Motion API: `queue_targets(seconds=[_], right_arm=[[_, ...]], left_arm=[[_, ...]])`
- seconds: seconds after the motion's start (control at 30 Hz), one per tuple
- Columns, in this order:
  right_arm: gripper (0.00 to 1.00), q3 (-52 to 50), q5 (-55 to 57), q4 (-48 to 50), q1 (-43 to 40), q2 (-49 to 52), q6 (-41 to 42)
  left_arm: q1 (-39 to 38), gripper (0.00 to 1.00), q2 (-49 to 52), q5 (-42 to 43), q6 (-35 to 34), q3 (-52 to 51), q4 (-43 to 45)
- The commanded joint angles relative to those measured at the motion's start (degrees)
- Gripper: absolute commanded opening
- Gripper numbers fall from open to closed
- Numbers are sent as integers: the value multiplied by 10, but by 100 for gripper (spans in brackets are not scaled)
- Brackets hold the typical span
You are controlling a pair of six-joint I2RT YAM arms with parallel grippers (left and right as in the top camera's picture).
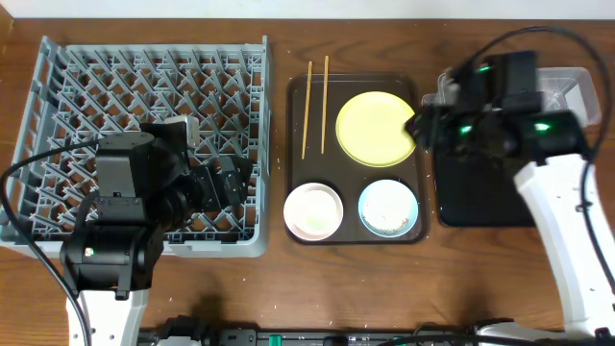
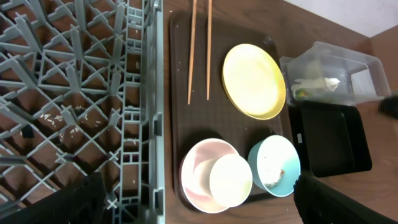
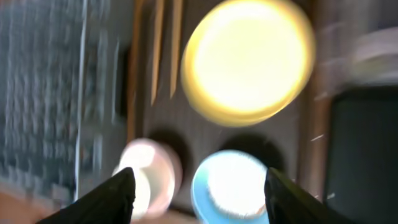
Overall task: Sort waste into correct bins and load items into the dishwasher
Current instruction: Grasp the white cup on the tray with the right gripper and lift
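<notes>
The grey-blue dish rack (image 1: 144, 96) fills the left. A yellow plate (image 1: 377, 128), two chopsticks (image 1: 307, 106), a white bowl (image 1: 313, 210) and a light blue bowl (image 1: 389, 208) lie on a dark brown tray (image 1: 356, 237). In the left wrist view a white cup (image 2: 230, 180) sits in the white bowl (image 2: 198, 165), and rice scraps lie in the blue bowl (image 2: 273, 167). The clear tub (image 2: 354, 68) holds white paper (image 2: 320, 84) and a green wrapper (image 2: 301, 93). My left gripper (image 1: 231, 183) is open over the rack's right edge. My right gripper (image 1: 423, 125) is open and empty by the plate's right rim.
The black tray (image 1: 485, 192) lies right of the brown tray, under my right arm, with the clear tub (image 1: 567, 91) behind it. Rice scraps are scattered under the rack (image 2: 62, 118). The right wrist view is motion-blurred.
</notes>
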Motion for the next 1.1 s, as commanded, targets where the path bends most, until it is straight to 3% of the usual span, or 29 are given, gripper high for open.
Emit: queue_targets(seconds=[0.0, 0.17, 0.3, 0.5, 0.6, 0.67, 0.7, 0.77, 0.93, 1.07], right_arm=[[61, -16, -30, -14, 78, 12, -76], [62, -38, 7, -5, 180, 35, -77], [58, -76, 97, 37, 252, 71, -37], [51, -112, 173, 127, 295, 144, 1], [31, -112, 161, 146, 296, 173, 12], [7, -112, 161, 145, 295, 178, 19], [2, -111, 160, 140, 292, 177, 18], [1, -107, 160, 129, 286, 165, 18], [1, -96, 159, 103, 259, 98, 0], [1, -96, 72, 119, 195, 7, -53]], left_arm=[[-1, 98, 0, 8, -1, 10, -1], [-1, 98, 0, 7, -3, 10, -3], [-1, 98, 0, 0, -9, 10, -9], [-1, 98, -1, -133, -48, 11, -53], [-1, 98, -1, -141, -47, 11, -65], [-1, 98, 0, -141, -47, 11, -68], [-1, 98, -1, -141, -47, 11, -70], [-1, 98, 0, -140, -47, 11, -72], [-1, 98, 0, -79, -43, 11, -58], [-1, 98, 1, 70, -44, 11, 4]])
